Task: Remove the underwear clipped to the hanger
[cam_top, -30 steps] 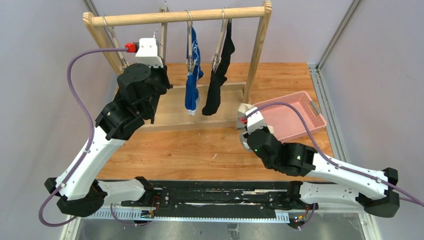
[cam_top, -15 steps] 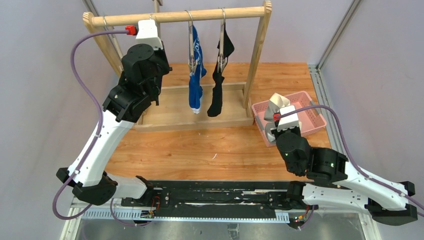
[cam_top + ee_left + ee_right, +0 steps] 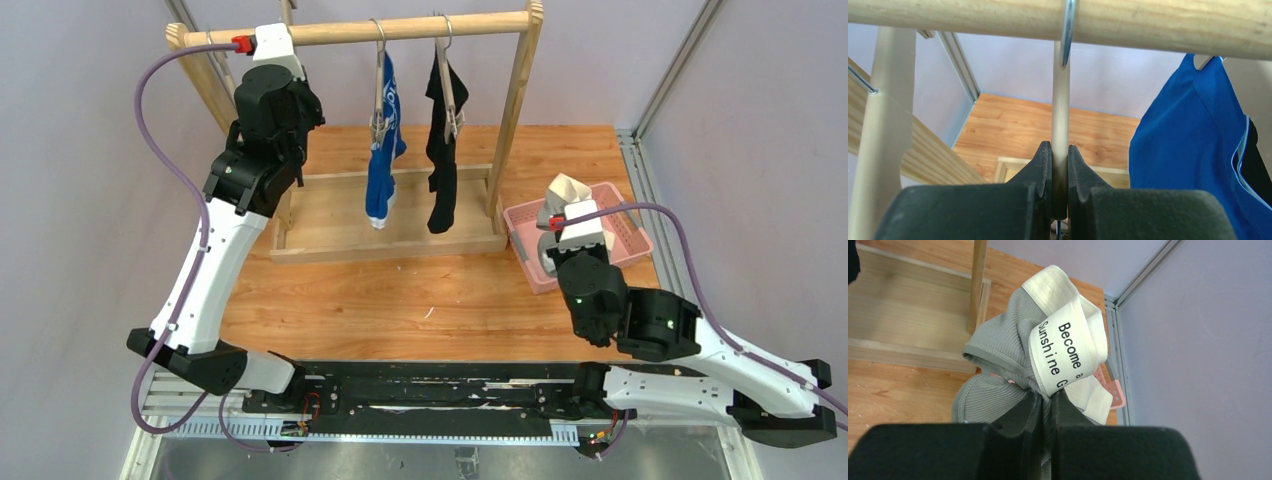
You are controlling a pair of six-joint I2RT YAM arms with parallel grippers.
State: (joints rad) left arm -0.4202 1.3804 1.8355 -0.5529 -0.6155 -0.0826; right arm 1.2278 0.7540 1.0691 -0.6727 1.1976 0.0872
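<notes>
My left gripper (image 3: 1059, 150) is shut on the wooden bar of an empty hanger (image 3: 1060, 110), whose hook lies against the wooden rail (image 3: 1148, 22). From above this gripper (image 3: 283, 30) is at the rail's left end. The blue briefs (image 3: 382, 170) and the black briefs (image 3: 441, 150) hang clipped on their hangers to its right. The blue briefs (image 3: 1188, 150) fill the right of the left wrist view. My right gripper (image 3: 1046, 397) is shut on the grey-beige briefs (image 3: 1013, 340) with a white lettered waistband. It holds them (image 3: 565, 190) above the pink basket (image 3: 625, 230).
The wooden rack has a base tray (image 3: 330, 215) and upright posts (image 3: 515, 100) on the wooden table. The pink basket's edge (image 3: 1115, 392) shows under the held briefs. Purple walls and metal rails (image 3: 640, 170) close in the sides.
My left gripper has moved with the empty hanger to the rail. My right gripper has carried the grey-beige briefs right, over the pink basket.
</notes>
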